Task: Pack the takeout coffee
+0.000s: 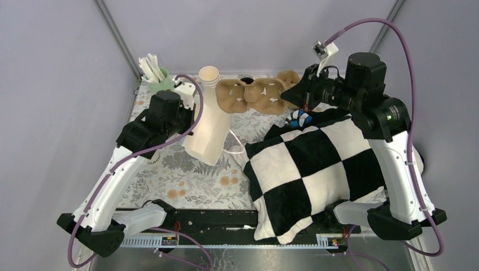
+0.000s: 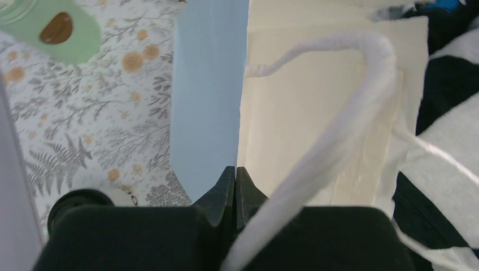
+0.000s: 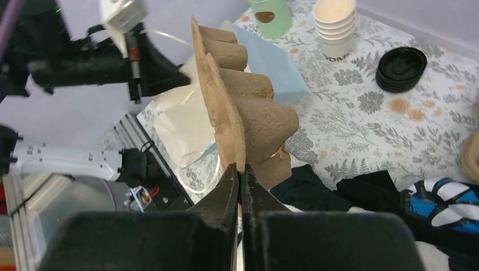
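**Asker:** What has your left claw got?

**Me:** My left claw (image 2: 235, 172) is shut tight. Its jaws pinch the edge of the bag (image 2: 316, 113), right where the cream face meets a pale blue panel. The white handle (image 2: 350, 107) loops past just to the right of my fingers.

**Asker:** And the right?

**Me:** My right claw (image 3: 240, 172) is closed too, nipping the rim of the carrier (image 3: 248, 107). The carrier stands on edge, and its wells bulge to the right in my wrist view.

**Asker:** How does the bag sit?

**Me:** Upright on the floral cloth (image 3: 361, 113), between my left arm and the checked pillow (image 1: 316, 164). The stack of cups (image 3: 336, 22) is just behind it.

**Asker:** Where is the coffee?

**Me:** I cannot tell. In none of my views can I pick out any coffee. Past the carrier I see the stack with the black lids (image 3: 402, 68) near it on the cloth, to its right. The mint cup (image 3: 271, 17) is to its left.
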Controlling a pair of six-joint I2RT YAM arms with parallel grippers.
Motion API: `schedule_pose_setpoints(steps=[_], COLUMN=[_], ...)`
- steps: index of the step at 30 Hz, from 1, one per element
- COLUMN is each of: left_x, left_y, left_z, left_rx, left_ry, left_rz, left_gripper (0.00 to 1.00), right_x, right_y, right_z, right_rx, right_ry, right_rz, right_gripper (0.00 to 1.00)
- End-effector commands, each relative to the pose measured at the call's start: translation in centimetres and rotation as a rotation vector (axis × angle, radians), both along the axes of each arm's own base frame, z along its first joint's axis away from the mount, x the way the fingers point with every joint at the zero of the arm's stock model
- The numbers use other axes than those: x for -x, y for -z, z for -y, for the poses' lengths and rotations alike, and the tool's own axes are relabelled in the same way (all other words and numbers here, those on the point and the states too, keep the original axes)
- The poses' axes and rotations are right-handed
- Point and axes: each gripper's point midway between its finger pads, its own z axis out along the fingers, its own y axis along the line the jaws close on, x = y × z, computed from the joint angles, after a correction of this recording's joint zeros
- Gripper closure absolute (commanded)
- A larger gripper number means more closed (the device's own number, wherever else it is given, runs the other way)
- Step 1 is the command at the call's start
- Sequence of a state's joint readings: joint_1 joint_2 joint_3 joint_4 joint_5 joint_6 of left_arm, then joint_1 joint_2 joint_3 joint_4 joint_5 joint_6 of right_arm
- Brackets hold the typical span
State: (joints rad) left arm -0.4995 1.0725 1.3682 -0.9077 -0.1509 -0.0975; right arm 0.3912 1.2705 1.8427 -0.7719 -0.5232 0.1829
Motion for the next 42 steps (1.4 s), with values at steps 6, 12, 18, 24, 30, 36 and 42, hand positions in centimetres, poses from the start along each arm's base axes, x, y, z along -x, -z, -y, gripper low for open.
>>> schedule_pose_setpoints(steps=[6,12,18,24,30,36,42], left_x=[-0.6,-0.9,-1.2,-1.0,-0.5,-0.1,0.3], left_y=[-2.2,-3.0,-4.2,-3.0,-1.7,-0.6,-0.3], left_z=[2.9,3.6,3.5,4.5,5.3,5.2,5.3], left_rx=[0.043,0.020,-0.009,-0.036,-0.050,-0.046,-0.012], left_ry=[0.156,0.193,0.198,0.240,0.262,0.259,0.251], left_rz=[0.126,0.156,0.195,0.153,0.123,0.112,0.110], left_gripper=[1.00,1.00,1.00,1.00,1.00,1.00,1.00], right_x=[3.9,5.1,4.5,3.9,3.0,2.8,2.2], right_y=[2.1,4.4,6.4,6.5,5.1,4.1,4.3], right_z=[-0.7,-2.3,-3.6,-6.8,-9.0,-9.3,-9.6], right_rx=[0.229,0.341,0.522,0.596,0.632,0.637,0.653], right_ry=[-0.146,-0.173,-0.128,-0.109,-0.111,-0.162,-0.176], right_rz=[0.104,0.065,0.068,0.156,0.318,0.446,0.521], right_gripper=[1.00,1.00,1.00,1.00,1.00,1.00,1.00])
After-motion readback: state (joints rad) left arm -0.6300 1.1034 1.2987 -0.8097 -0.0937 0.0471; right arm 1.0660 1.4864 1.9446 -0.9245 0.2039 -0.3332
